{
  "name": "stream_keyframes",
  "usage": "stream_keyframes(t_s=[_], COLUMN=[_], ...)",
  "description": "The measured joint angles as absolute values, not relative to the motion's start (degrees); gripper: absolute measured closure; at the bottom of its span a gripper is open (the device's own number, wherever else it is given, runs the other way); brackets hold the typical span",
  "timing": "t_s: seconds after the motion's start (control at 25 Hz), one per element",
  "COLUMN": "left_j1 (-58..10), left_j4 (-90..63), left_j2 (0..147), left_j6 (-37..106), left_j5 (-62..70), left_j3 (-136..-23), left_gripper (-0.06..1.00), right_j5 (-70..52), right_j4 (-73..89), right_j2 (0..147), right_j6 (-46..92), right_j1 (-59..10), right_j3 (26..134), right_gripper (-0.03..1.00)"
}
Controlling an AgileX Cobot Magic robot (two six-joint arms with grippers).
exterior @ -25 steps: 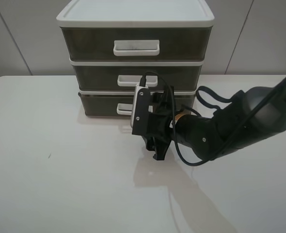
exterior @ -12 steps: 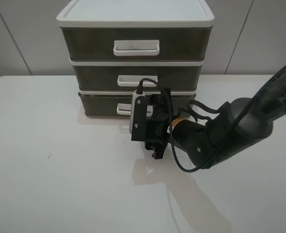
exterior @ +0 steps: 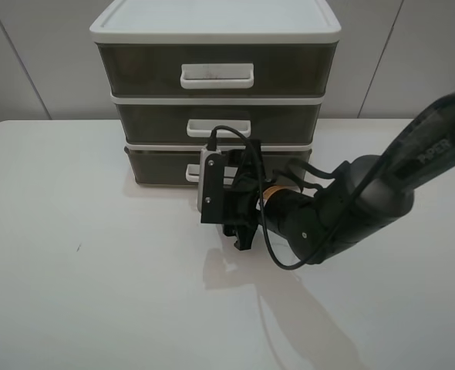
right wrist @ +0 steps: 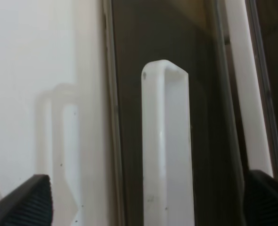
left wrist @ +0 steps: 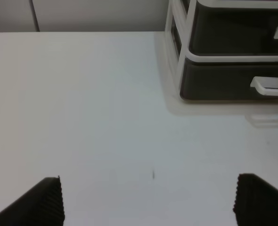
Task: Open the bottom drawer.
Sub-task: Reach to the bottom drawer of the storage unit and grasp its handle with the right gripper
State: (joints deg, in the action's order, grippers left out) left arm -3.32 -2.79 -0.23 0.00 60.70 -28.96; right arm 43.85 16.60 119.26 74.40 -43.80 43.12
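While the bottom drawer (exterior: 156,166) sits shut, lowest of three, on the bench (exterior: 96,270), its handle (right wrist: 165,141) is framed by the wide-open, empty right pincer (right wrist: 143,202), so closing on it is called for next.

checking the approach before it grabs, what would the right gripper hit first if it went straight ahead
Most likely the white handle of the bottom drawer: the wrist view shows it dead ahead, between the open fingers of the right gripper. How near is unclear.
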Motion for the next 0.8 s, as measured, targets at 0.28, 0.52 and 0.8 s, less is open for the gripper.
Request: stream_keyframes(t_s=[0.28,0.52,0.8], left_j1=[-3.3,-3.3,-3.3], left_j4=[-2.8,-2.8,-2.8], left_j2=[-0.2,-0.2,-0.2], left_j6=[0.0,0.0,0.0], left_j5=[60.7,60.7,60.7], left_j3=[-29.0,-29.0,-29.0], left_gripper=[0.2,0.2,0.2], right_j5=[43.0,42.9,42.7], right_j4=[15.7,15.6,15.6], right_j2=[121.3,121.3,122.0], right_j6=[74.4,74.4,74.4], right_j1=[-43.8,-43.8,-43.7], right_j3=[43.1,43.4,43.4], right_gripper=[0.25,0.28,0.29])
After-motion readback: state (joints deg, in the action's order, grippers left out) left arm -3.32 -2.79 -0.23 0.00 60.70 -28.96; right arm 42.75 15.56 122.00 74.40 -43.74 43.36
